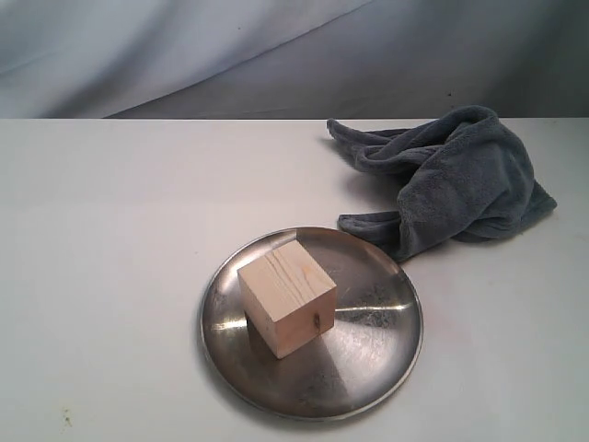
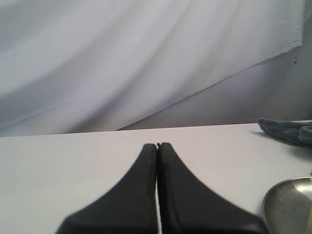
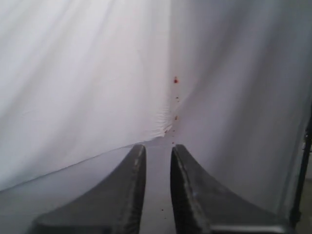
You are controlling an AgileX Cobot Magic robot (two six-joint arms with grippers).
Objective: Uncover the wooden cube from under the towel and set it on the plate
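Left gripper (image 2: pixel 157 145) pressed together, right gripper (image 3: pixel 158 146) slightly parted. Pale wooden cube (image 1: pixel 287 296) sits on the round steel plate (image 1: pixel 368 354); we fear snagging the grey-blue towel (image 1: pixel 451 180) at its far-right rim could jolt it.

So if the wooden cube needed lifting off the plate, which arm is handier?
Probably left: past the shut left gripper, its camera sees the steel plate's rim and the towel; the right gripper faces only backdrop cloth.

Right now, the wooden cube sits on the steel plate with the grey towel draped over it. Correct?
No. The wooden cube sits on the plate, but the exterior view shows the towel crumpled on the table beside the plate, not over the cube.
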